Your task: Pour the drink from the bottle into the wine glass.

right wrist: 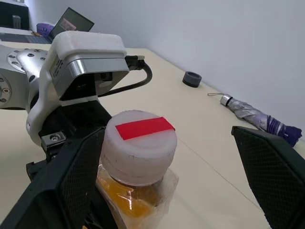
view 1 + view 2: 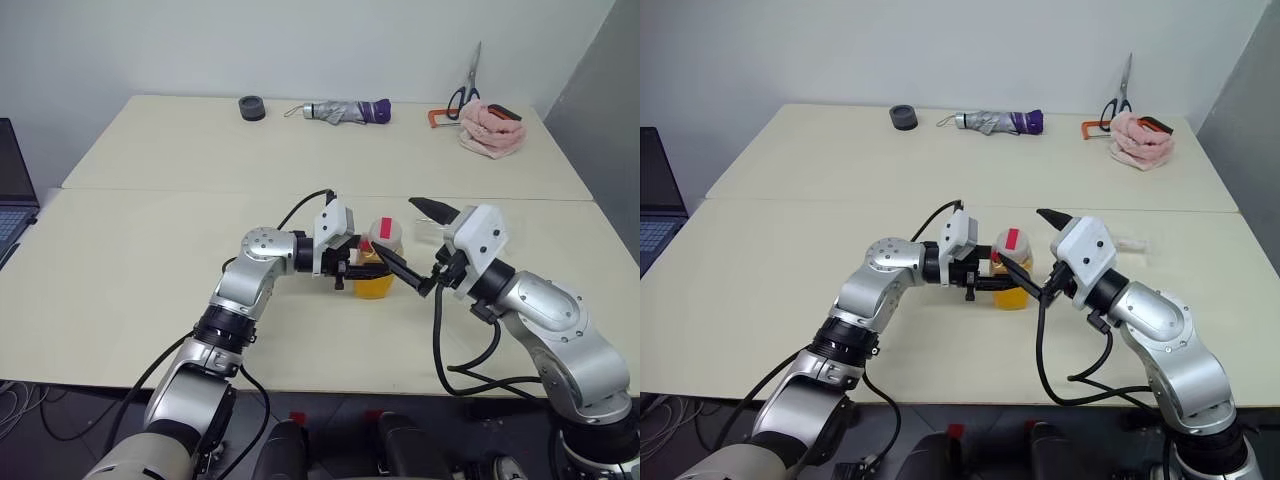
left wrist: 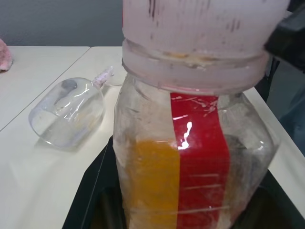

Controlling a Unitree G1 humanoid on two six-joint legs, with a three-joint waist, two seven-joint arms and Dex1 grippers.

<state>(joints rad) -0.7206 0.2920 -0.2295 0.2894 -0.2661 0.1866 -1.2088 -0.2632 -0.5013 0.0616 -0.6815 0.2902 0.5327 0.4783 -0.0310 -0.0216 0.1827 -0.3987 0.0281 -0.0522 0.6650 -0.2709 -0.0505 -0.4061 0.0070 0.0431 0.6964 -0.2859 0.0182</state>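
The table carries everything but the bottle, largest first. The right gripper, fingers spread wide, sits at the bottle's cap without pinching it. The left gripper is pressed together on the bottle, which is held upright above mid-table toward the near edge. The wine glass lies on its side just beyond, toward the right edge. The drink fills the bottle's lower part. At the far edge lie an umbrella, a pink cloth and scissors.

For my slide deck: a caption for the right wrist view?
Open right gripper flanks the bottle held upright by the left gripper.
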